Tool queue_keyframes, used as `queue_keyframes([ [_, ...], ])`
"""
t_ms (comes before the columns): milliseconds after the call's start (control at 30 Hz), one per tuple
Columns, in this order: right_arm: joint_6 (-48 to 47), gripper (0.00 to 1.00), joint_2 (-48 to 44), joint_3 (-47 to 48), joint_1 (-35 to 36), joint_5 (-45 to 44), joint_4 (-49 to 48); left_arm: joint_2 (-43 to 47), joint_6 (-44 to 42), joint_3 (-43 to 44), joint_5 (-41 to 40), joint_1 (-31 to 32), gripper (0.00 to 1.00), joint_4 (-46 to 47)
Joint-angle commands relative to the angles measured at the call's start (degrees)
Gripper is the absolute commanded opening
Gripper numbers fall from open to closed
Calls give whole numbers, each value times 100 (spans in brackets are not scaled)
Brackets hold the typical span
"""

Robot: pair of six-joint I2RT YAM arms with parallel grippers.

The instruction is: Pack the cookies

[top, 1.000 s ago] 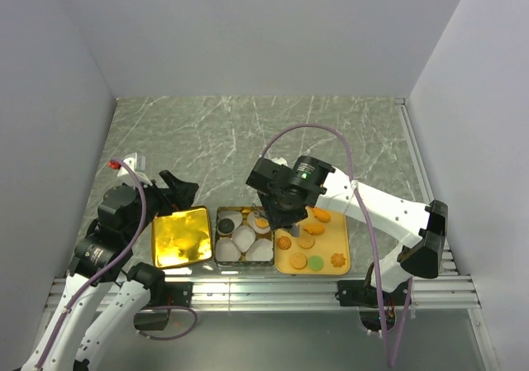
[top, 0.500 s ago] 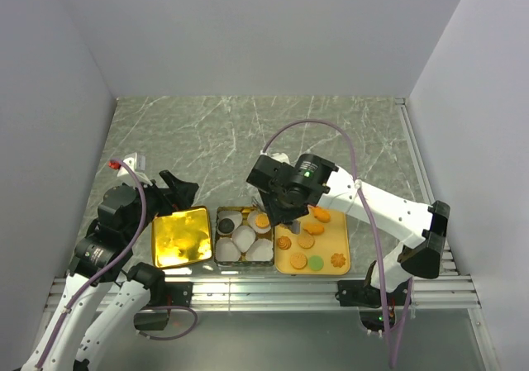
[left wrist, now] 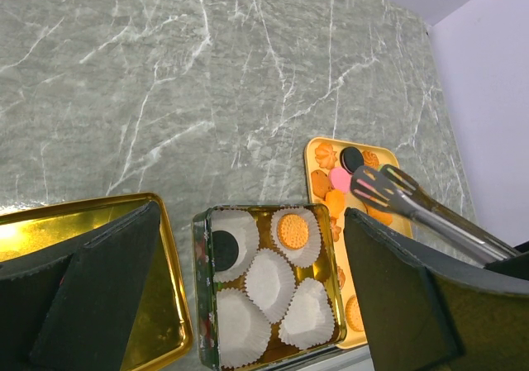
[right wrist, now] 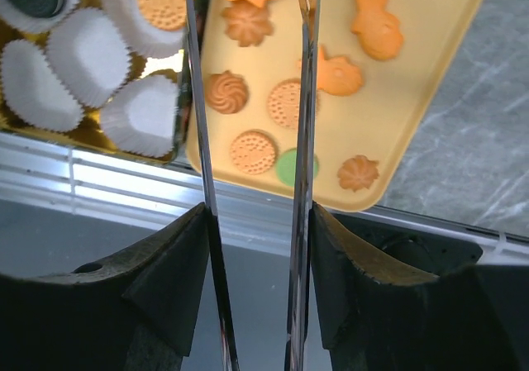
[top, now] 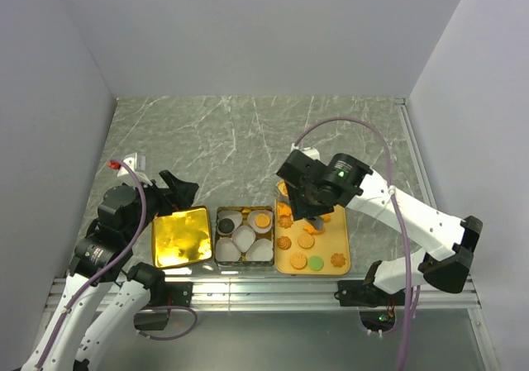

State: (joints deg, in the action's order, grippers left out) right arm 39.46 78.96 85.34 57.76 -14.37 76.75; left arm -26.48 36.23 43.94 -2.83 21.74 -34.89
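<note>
Several cookies [top: 306,241] lie on a yellow tray [top: 331,240], round, flower and fish shapes in orange, brown, green, pink and black. An open tin [top: 217,237] to the tray's left holds white paper cups. One cup has a black cookie [left wrist: 224,249], another an orange round one [left wrist: 293,231]. My right gripper [right wrist: 258,214] is shut on metal tongs [right wrist: 304,98], whose arms stand apart over the tray [right wrist: 413,98] with nothing between their tips. The left gripper [left wrist: 252,214] hangs open above the gold lid's back edge, holding nothing.
A gold tin lid [top: 180,237] lies upside down left of the tin. The tray, tin and lid sit in a row by the table's near edge, next to the metal rail [top: 264,292]. Grey walls enclose the marble tabletop [top: 248,140].
My right gripper with the tongs has swung right, from above the tin's back right cup to above the tray. The orange cookie now shows uncovered in that cup. The left arm has not moved.
</note>
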Motion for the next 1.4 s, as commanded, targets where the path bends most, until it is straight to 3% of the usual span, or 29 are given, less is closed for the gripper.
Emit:
queue_keyframes([
  [0,-17,57,-337,-245,-203,-40,-116,-33,7,-9,54,15,99,185],
  [433,-176,57,-48,-791,-283,277,-565,-33,25,-9,37,24,100,167],
  [1367,-404,57,568,-1054,-309,242,-784,-50,60,9,-86,24,99,123],
])
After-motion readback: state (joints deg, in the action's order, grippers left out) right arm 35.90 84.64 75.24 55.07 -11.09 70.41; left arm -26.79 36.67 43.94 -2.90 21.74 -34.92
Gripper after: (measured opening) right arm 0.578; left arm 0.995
